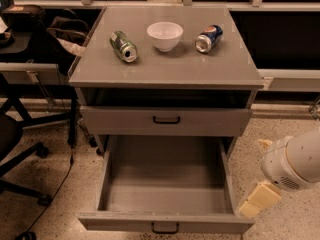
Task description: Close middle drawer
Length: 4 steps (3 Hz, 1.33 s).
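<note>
**Camera view: approach step, drawer not yet pushed**

Middle drawer (125, 223) stands pulled far out twd the camera, empty inside, w/ its black handle (165, 228) at the bottom edge. Gripper (257, 201) hangs low just beside the drawer's right front corner, apparently not touching. Fully open; nothing seen in its hold. Prob. pre-contact. Next move calls for getting in front of the front panel, then a straight push into the cabinet (165, 69).

Dim warm light from above shadows the recess under the cabinet top (165, 66); the hand (258, 201) shows pale, lower right.
</note>
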Each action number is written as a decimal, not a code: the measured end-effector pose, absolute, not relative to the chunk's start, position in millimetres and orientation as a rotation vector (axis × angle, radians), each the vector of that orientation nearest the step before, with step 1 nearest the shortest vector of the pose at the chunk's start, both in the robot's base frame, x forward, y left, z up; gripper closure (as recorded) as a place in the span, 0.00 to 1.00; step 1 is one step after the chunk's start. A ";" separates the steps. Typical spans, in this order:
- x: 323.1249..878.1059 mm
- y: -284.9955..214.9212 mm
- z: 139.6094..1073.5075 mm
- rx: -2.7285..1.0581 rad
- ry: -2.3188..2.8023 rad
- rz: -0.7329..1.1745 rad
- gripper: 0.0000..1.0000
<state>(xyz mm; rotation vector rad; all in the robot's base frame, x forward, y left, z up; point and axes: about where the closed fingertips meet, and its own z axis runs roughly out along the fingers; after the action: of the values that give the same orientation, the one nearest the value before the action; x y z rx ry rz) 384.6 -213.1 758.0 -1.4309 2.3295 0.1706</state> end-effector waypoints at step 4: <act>355.8 -209.9 643.4 -1.415 2.348 0.333 0.00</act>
<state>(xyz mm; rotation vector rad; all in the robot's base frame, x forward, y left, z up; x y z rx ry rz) 355.8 -209.9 643.4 -1.4154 2.3481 0.3331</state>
